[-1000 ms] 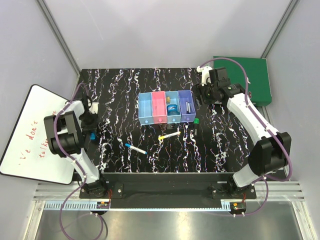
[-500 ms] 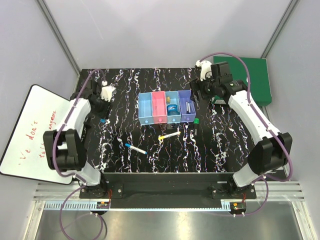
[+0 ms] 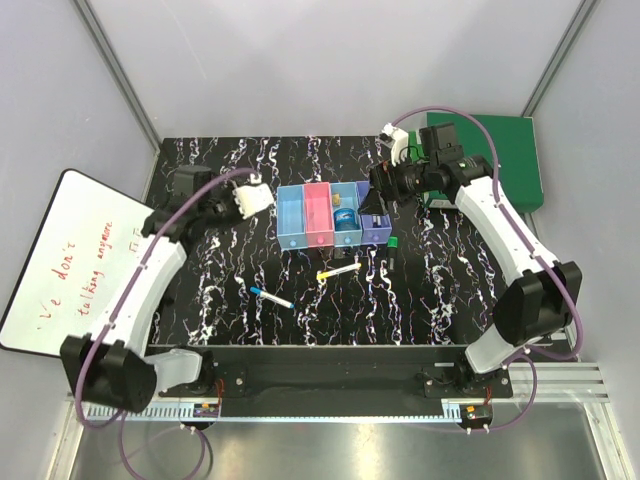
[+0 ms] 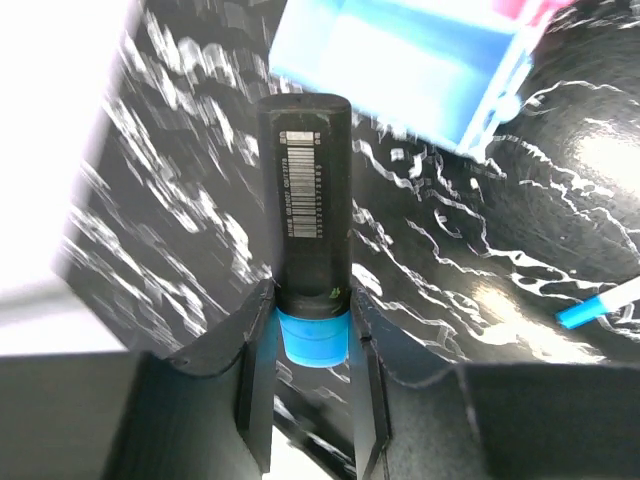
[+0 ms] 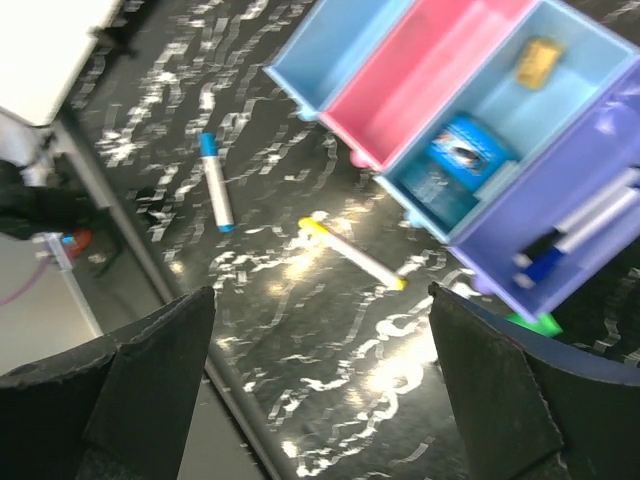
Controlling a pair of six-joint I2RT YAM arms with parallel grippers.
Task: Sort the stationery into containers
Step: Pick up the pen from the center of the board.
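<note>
My left gripper [image 4: 310, 335] is shut on a dark marker [image 4: 305, 200] with a blue cap [image 4: 312, 340]. In the top view it [image 3: 262, 200] hovers just left of the containers [image 3: 318, 216], a row of joined bins. My right gripper [image 3: 377, 198] hangs open and empty above the purple bin [image 5: 570, 235], which holds small sticks. The third bin holds a round blue object [image 5: 455, 160] and a gold piece [image 5: 540, 60]. On the table lie a blue-capped white marker [image 3: 272, 298], a yellow-and-white pen [image 3: 338, 270] and a green-capped marker [image 3: 394, 245].
A whiteboard [image 3: 70, 260] with red writing leans off the table's left edge. A green folder [image 3: 495, 150] lies at the back right, behind my right arm. The black marbled table [image 3: 230, 260] ends near the arm bases.
My left arm swung from the table's left edge to beside the bins, carrying the dark marker. My right gripper moved left over the purple bin and its jaws spread wider.
</note>
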